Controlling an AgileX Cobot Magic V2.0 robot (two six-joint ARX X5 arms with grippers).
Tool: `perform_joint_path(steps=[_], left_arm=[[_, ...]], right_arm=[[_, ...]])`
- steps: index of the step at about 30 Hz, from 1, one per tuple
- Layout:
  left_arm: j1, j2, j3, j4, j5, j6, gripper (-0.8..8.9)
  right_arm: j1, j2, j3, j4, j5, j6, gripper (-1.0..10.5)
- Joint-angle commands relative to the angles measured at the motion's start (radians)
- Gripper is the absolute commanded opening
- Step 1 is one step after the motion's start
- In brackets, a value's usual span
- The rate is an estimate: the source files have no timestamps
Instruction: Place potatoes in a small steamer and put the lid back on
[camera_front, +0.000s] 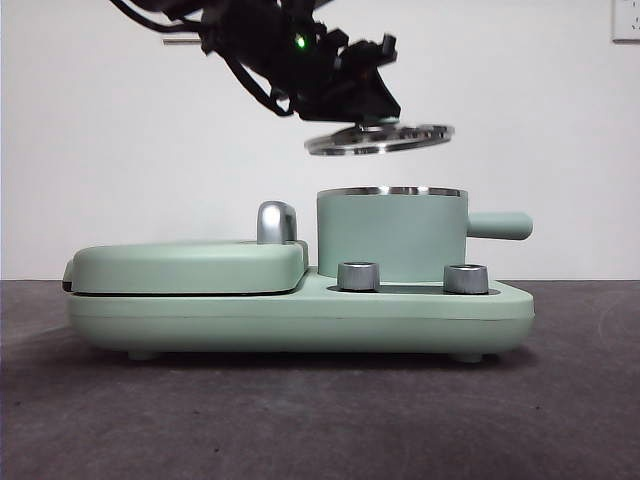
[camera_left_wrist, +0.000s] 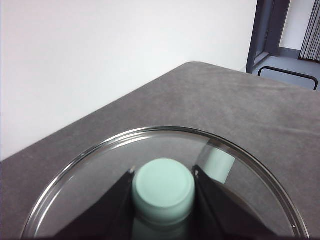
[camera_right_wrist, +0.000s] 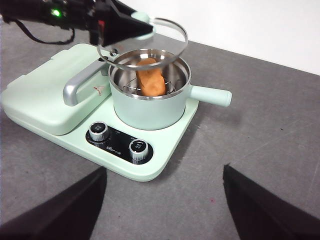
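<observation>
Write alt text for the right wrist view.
The left gripper holds the glass lid tilted just above the small steamer, where a potato rests on a wire rack. The steamer sits on a mint-green cooker base beside a closed griddle; the right gripper hangs open over the dark table.

No text could be read. A red mark on the griddle cover and small white lettering on the black control panel were too blurred to make out.

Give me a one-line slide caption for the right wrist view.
Left gripper holds the lid above the small steamer, potato already inside.
</observation>
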Motion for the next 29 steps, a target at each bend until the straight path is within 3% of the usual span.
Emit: perform_joint_path(steps=[1,29], left_arm=[[-0.010,0.031,0.044,0.032,0.005,0.009,0.14],[-0.013,0.089,0.044,0.068,0.027,0.011,0.14]], right_arm=[[0.006,0.003,0.012,0.009,0.000,0.013,3.6],[0.006,0.003,0.012,0.006,0.000,0.013,3.6]])
